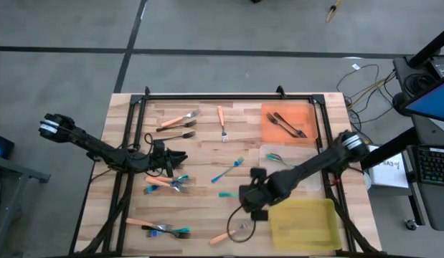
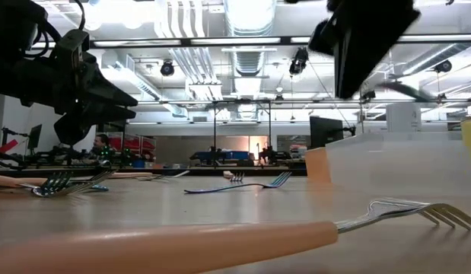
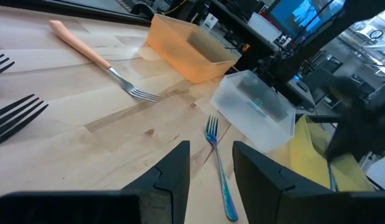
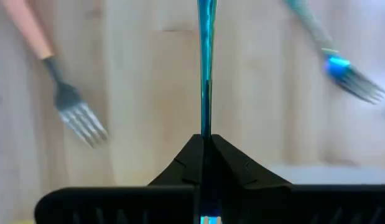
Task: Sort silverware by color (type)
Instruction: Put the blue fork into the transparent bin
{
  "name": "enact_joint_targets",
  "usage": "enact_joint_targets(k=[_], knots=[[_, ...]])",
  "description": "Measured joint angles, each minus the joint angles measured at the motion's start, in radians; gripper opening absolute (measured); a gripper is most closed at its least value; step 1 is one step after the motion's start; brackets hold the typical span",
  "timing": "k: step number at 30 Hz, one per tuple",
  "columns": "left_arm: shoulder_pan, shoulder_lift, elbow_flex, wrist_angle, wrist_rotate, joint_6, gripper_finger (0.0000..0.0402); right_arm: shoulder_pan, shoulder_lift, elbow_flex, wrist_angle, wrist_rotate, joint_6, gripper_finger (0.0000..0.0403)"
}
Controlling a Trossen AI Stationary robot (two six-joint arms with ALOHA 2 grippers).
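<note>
Forks with orange, blue and dark handles lie scattered on the wooden table [image 1: 207, 154]. My right gripper [image 1: 243, 193] hangs over the table's near middle, shut on a blue-handled fork [image 1: 227, 193] that shows thin and edge-on in the right wrist view [image 4: 204, 74]. My left gripper [image 3: 211, 168] waits at the table's left [image 1: 175, 159], open with nothing between its fingers. Another blue fork [image 3: 218, 165] lies flat on the wood beyond it, and an orange fork [image 3: 96, 56] farther off. My right gripper pinches the blue fork's slim handle [image 4: 204, 121] between its two fingertips, coming steeply from above. The fork sticks out past the fingertips toward the table's left. The fingers hide which end they hold. I cannot see it touching the table.
At the right stand an orange tray [image 1: 308, 115] with dark forks, a clear tray [image 1: 268, 152] with a teal fork, and a yellow tray [image 1: 302, 221]. Fork clusters lie at the left [image 1: 168, 185] and near left [image 1: 161, 229]. An orange fork [image 1: 232, 233] lies below my right gripper.
</note>
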Motion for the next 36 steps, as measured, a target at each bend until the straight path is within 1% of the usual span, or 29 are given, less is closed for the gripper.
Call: enact_joint_targets(k=[4, 7, 9, 12, 15, 21, 24, 28, 36], knots=[[0.000, 0.000, 0.000, 0.000, -0.002, 0.000, 0.0103, -0.041, -0.116, -0.017, -0.103, 0.058, 0.023, 0.0009], [0.000, 0.000, 0.000, 0.000, -0.003, 0.001, 0.0103, -0.067, -0.208, -0.040, -0.190, 0.119, 0.072, 0.0009], [0.000, 0.000, 0.000, -0.001, -0.003, 0.001, 0.0103, -0.081, -0.269, -0.072, -0.229, 0.135, 0.107, 0.0009], [0.000, 0.000, 0.000, -0.001, -0.004, 0.005, 0.0103, -0.095, -0.365, -0.161, -0.230, 0.134, 0.164, 0.0009], [0.000, 0.000, 0.000, -0.001, -0.006, 0.009, 0.0103, -0.097, -0.454, -0.281, -0.234, 0.131, 0.233, 0.0009], [0.000, 0.000, 0.000, -0.001, -0.006, 0.019, 0.0103, -0.096, -0.609, -0.494, -0.234, 0.128, 0.402, 0.0009], [0.000, 0.000, 0.000, -0.001, -0.006, 0.019, 0.0103, -0.096, -0.654, -0.556, -0.231, 0.113, 0.463, 0.0009], [0.000, 0.000, 0.000, -0.001, -0.006, 0.020, 0.0103, -0.096, -0.673, -0.602, -0.223, 0.079, 0.517, 0.0012], [0.000, 0.000, 0.000, 0.000, -0.007, 0.022, 0.0103, -0.096, -0.645, -0.614, -0.215, 0.069, 0.534, 0.0054]])
